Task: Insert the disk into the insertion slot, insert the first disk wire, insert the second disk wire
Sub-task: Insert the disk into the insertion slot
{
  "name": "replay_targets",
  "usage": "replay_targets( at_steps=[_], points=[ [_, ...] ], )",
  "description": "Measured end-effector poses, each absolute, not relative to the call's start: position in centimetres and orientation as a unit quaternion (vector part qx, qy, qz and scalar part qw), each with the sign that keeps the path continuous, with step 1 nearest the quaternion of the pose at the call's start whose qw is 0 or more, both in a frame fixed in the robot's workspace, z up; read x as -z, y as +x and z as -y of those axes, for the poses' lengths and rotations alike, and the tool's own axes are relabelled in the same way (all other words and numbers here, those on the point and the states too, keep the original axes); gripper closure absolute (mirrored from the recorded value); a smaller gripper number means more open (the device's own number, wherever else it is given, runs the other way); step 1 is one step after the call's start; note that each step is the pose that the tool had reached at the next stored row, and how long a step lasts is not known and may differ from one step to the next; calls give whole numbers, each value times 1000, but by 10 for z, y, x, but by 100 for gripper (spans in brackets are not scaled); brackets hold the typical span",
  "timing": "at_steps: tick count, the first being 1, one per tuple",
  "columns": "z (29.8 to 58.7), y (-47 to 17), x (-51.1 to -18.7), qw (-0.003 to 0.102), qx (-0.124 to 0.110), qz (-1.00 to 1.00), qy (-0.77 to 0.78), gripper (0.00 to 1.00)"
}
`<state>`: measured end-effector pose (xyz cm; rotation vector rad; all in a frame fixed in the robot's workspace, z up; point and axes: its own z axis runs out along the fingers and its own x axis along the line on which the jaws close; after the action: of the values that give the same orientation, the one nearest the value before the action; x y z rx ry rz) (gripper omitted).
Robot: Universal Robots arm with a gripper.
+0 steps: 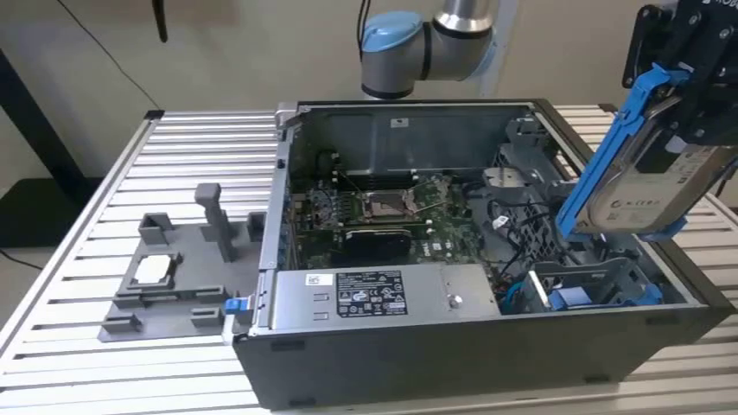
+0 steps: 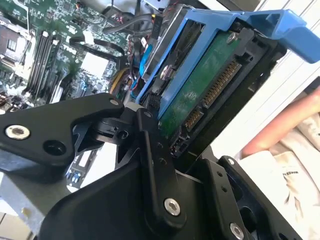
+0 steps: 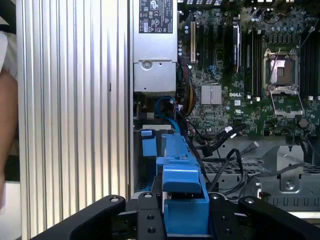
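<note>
Ribbed aluminium tabletop (image 1: 104, 199) is carrying the open computer case (image 1: 461, 363) in the exterior view, with a grey fixture tray (image 1: 162, 294) lying beside it toward the exterior view's left. I am seeing the gripper (image 1: 683, 130) hanging over the case's corner at the exterior view's right, clamped on the upper end of the disk (image 1: 645, 186). The disk is hanging tilted in its blue carrier, its lower end just above the insertion slot (image 1: 590, 278) and not inside it. The power supply (image 1: 369, 294) is sitting along the near wall, with the motherboard (image 1: 381, 212) lying behind it.

In the second wrist view the gripper (image 2: 180, 135) is pinching the disk (image 2: 205, 85), whose green circuit board and connector row are facing the camera. A person's arm (image 2: 280, 132) is showing beyond the table edge.

In the first wrist view the gripper (image 3: 184, 220) is pressing on both sides of the disk (image 3: 182, 185), seen edge-on above loose black cables (image 3: 225, 145).
</note>
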<state>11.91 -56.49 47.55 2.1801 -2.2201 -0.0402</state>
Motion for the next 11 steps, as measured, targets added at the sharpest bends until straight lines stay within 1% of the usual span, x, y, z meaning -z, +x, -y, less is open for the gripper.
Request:
replay_targets(
  at_steps=[11],
  points=[
    [571,119,-458,14,14,713,701,67]
  ],
)
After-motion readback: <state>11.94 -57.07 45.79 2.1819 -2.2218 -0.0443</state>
